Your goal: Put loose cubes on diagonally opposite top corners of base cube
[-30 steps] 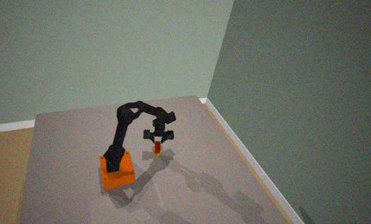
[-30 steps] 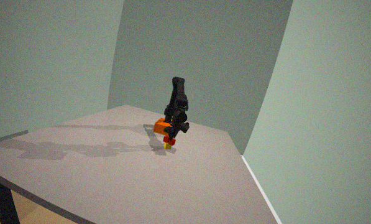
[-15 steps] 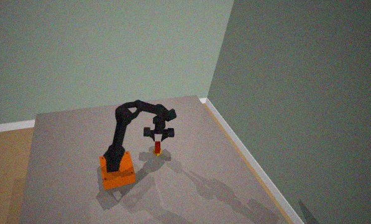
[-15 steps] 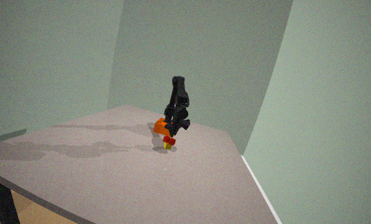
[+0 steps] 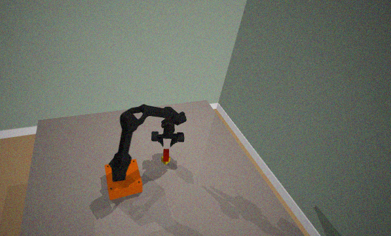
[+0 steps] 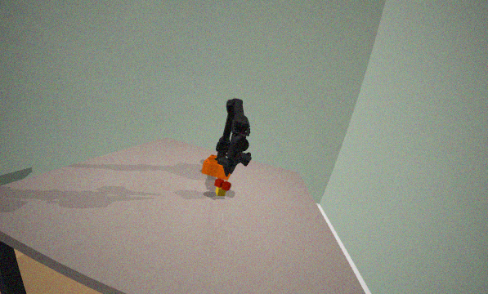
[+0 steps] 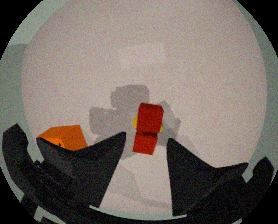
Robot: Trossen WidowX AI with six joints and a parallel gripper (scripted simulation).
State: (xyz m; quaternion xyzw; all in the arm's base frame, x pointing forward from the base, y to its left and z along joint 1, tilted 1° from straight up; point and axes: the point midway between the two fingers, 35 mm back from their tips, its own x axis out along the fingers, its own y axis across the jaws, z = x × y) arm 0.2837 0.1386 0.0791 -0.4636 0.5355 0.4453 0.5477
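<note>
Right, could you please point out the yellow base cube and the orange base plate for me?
yellow base cube [image 5: 166, 162] [image 6: 220, 192] [image 7: 135, 122]: top, exterior and wrist views; exposed side or edge.
orange base plate [image 5: 135, 189] [image 6: 210, 168] [image 7: 75, 135]: same views; bare surface.

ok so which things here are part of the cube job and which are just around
Part of the job:
- yellow cube, the base
- two red cubes, on top of it
- claw, open above them

Just around:
- orange base plate, under the arm
- table
- walls
</note>
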